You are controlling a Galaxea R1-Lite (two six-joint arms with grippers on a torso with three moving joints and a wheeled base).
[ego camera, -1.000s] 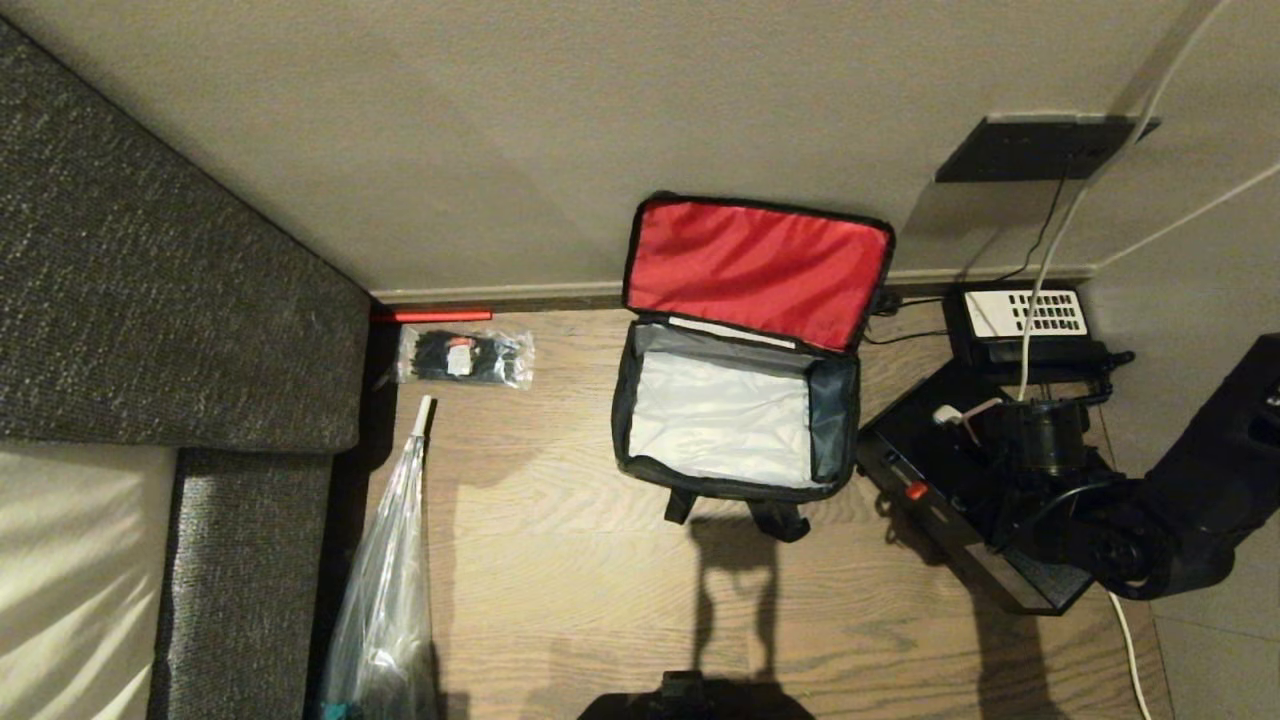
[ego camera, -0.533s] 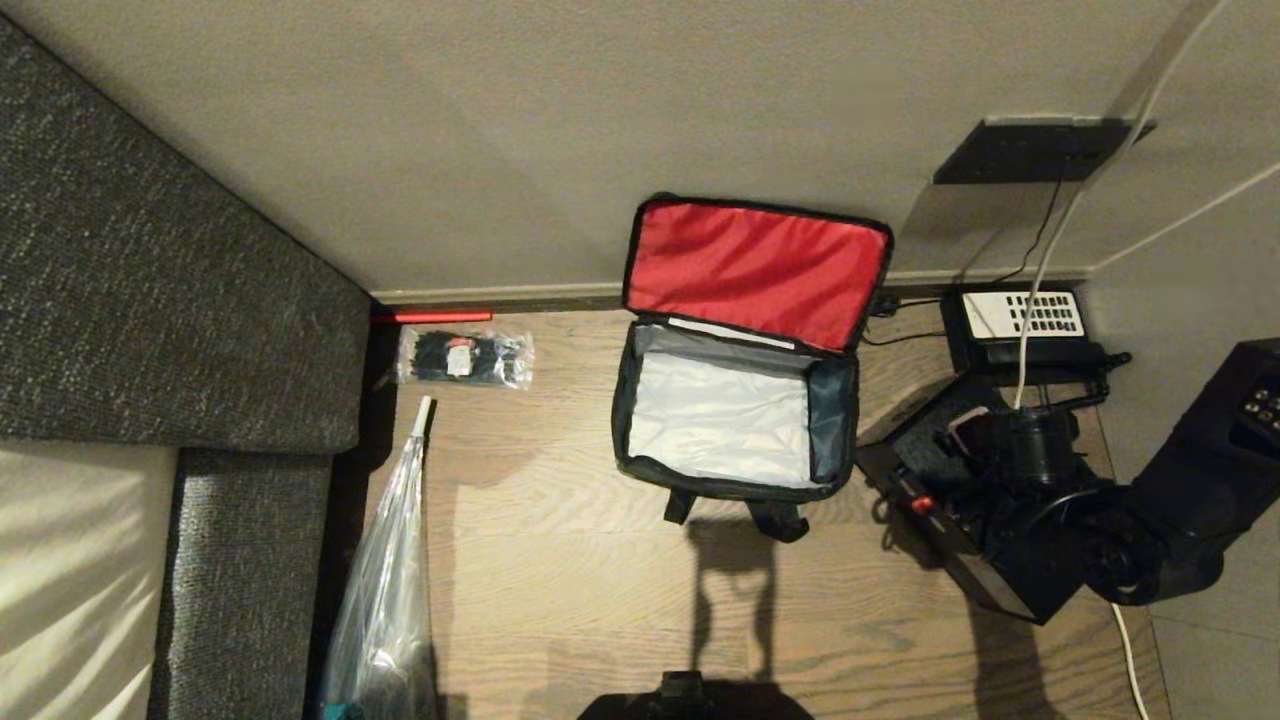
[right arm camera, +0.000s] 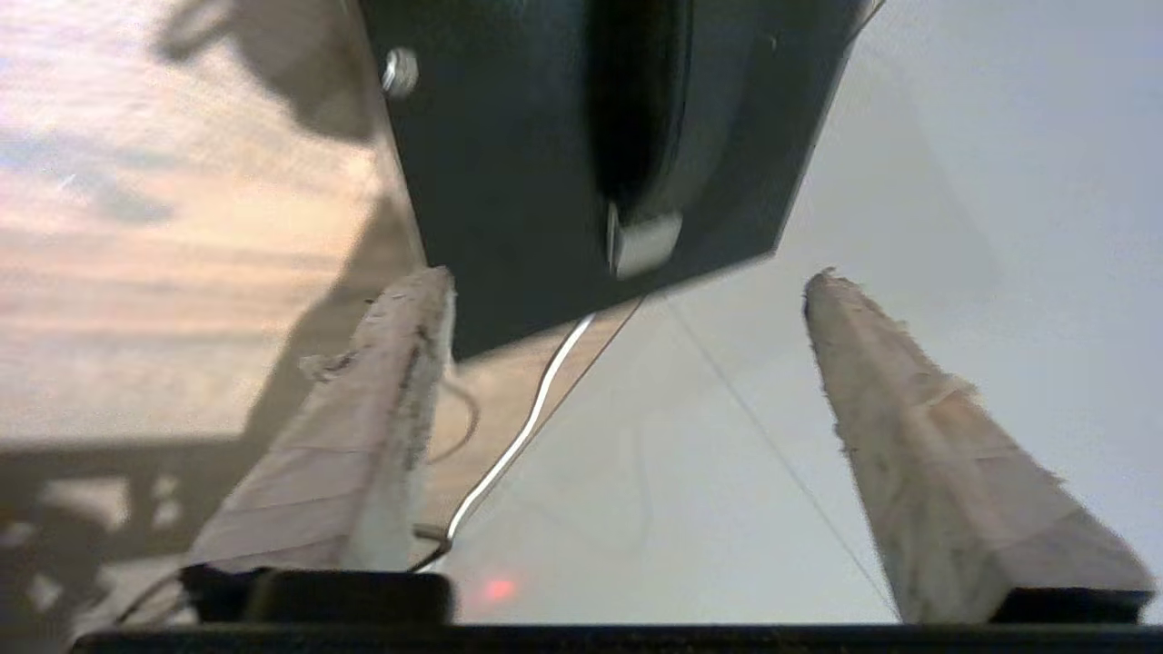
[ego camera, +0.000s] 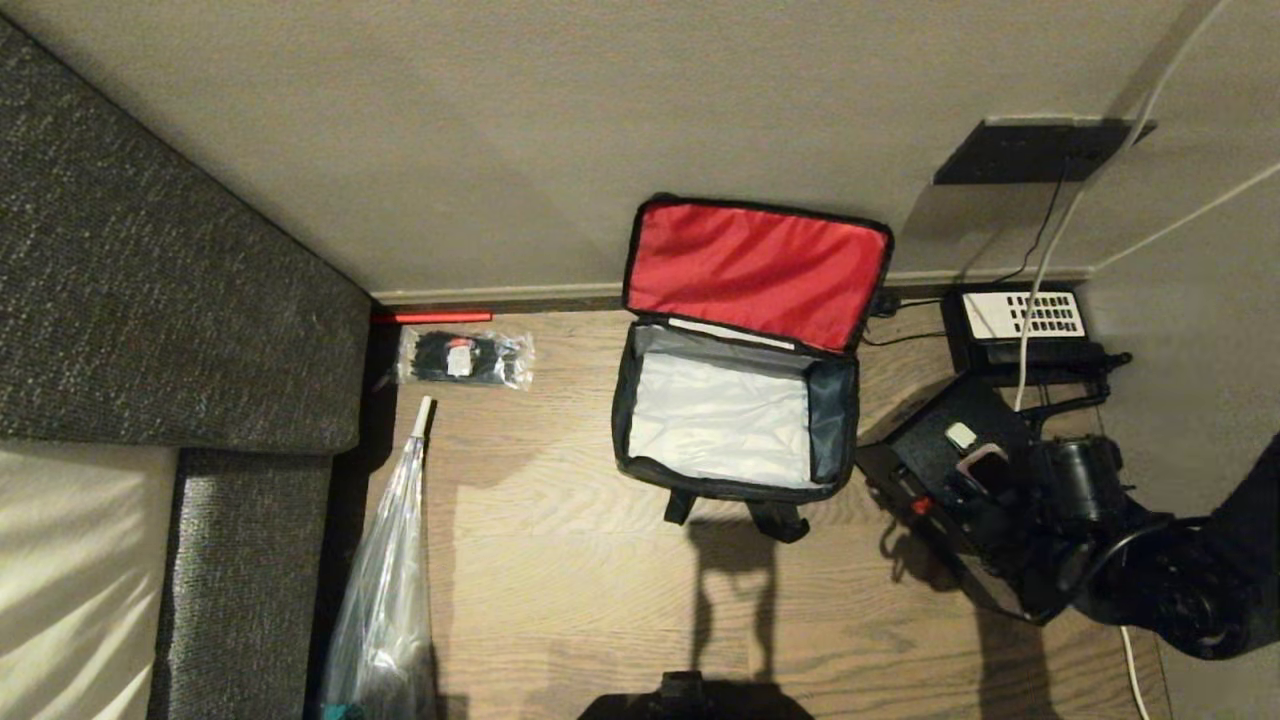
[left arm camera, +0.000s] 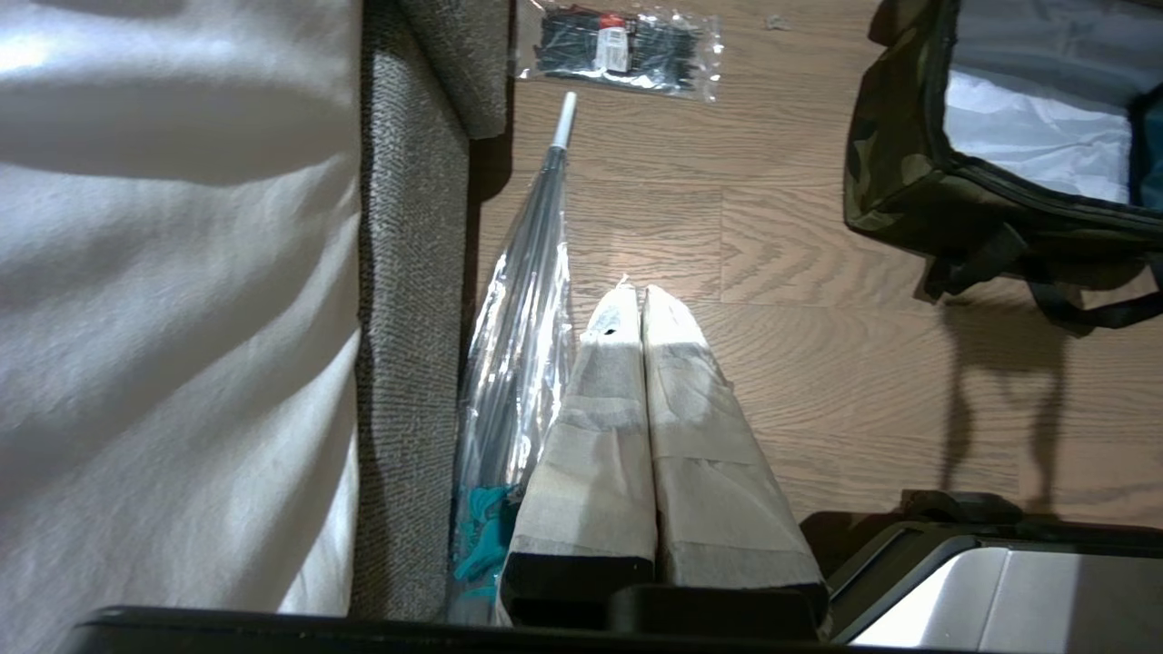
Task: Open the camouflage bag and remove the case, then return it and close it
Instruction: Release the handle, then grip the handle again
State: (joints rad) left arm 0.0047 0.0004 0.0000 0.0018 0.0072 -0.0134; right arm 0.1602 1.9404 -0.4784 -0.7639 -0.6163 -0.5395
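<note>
Nearest the robot, the left gripper (left arm camera: 643, 300) was seen parked with its taped fingers pressed together above the wooden floor (ego camera: 560, 560), beside a clear wrapped umbrella (left arm camera: 527, 300). Farther out, the case (ego camera: 950, 500), flat, black and hard with a pale-ended carrying handle and a red catch on its edge, was found lying on the floor just right of the camouflage bag (ego camera: 735, 420), with the right gripper (right arm camera: 627, 282) held low at its near end, fingers spread wide and nothing clasped. The bag was left open against the wall, its red-lined lid raised and its pale interior bare.
</note>
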